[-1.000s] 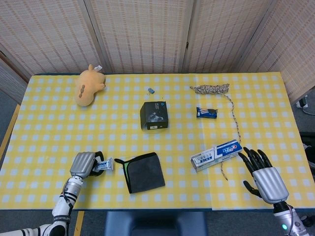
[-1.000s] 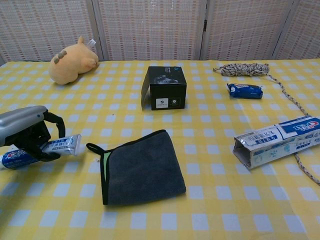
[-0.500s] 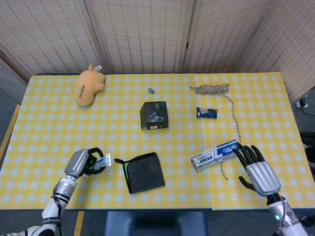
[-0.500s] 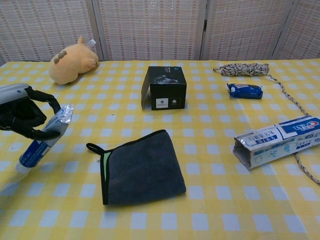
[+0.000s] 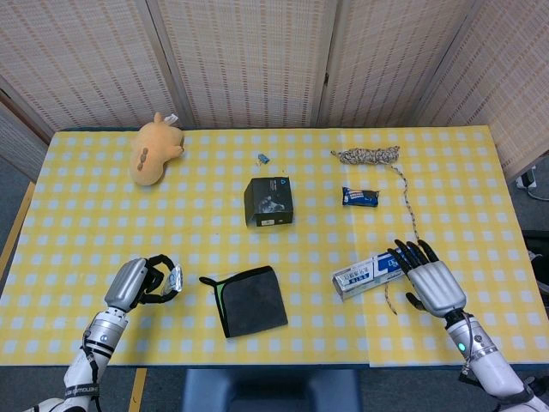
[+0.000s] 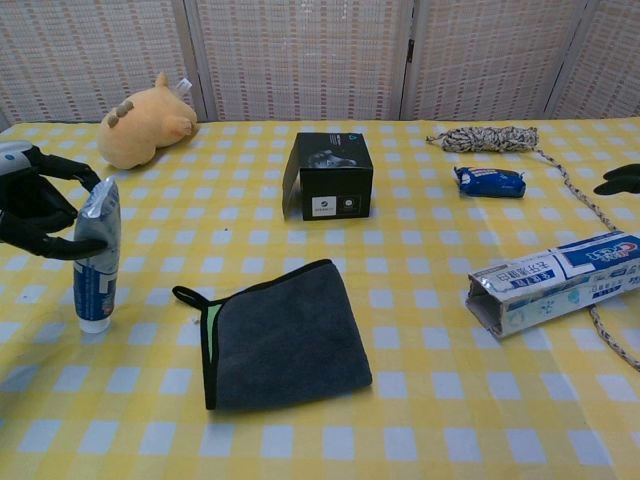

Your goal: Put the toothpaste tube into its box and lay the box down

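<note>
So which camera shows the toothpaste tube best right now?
The chest view: the toothpaste tube hangs upright, cap down, pinched by the left hand. In the head view only its crimped end shows beside the hand.

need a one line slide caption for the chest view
Left hand holds the toothpaste tube upright, cap down, while the open-ended toothpaste box lies right of a grey cloth.

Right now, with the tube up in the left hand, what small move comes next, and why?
Probably close the right hand on the toothpaste box to steady it. The left hand holds the toothpaste tube upright, far from the box, whose open end faces left, and the right hand's spread fingers hover over its far end.
</note>
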Motion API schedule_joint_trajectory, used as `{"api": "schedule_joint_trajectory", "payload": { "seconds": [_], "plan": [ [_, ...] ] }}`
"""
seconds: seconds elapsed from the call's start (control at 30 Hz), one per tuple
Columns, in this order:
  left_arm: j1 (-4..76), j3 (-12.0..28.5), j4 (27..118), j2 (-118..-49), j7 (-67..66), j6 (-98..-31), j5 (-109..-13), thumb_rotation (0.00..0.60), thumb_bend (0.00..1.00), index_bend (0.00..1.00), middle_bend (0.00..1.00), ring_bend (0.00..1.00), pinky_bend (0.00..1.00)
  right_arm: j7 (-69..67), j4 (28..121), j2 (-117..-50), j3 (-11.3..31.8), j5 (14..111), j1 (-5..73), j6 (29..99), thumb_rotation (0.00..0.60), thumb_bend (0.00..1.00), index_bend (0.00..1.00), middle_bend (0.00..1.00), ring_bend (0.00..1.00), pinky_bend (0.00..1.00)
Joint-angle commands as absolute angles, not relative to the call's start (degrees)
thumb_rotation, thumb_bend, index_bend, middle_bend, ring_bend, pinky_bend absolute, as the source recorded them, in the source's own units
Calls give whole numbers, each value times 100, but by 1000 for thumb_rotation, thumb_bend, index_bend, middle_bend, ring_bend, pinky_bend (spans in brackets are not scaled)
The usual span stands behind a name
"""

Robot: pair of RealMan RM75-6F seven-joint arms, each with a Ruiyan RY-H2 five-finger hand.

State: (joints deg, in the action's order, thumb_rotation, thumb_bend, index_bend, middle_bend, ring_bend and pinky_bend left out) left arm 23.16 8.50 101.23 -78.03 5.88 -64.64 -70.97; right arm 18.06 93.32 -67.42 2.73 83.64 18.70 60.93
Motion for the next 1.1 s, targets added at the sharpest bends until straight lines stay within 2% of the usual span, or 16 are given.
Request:
{"api": "schedule_joint_trajectory", "payload": {
  "seconds": [0.03,0.57,0.93,1.1],
  "plan": [
    [2315,834,10117,-7799,600,-6474,-7132,600,552,989,1000,1000,1000,1929,9160,-6861,337,8131,2068,5803,600,334,33,51,45,0],
    [2303,816,10117,-7768,587,-6538,-7152,600,552,989,1000,1000,1000,2076,8581,-7401,366,7441,2740,4861,600,335,85,77,60,0],
    [2288,803,10077,-7773,591,-6564,-7146,600,552,989,1000,1000,1000,2035,8264,-7653,348,7089,3023,4523,600,335,109,92,71,0],
    [2280,814,10062,-7779,584,-6591,-7135,600,552,989,1000,1000,1000,2006,8332,-7646,241,7195,3010,4644,600,335,160,123,89,0]
  ]
}}
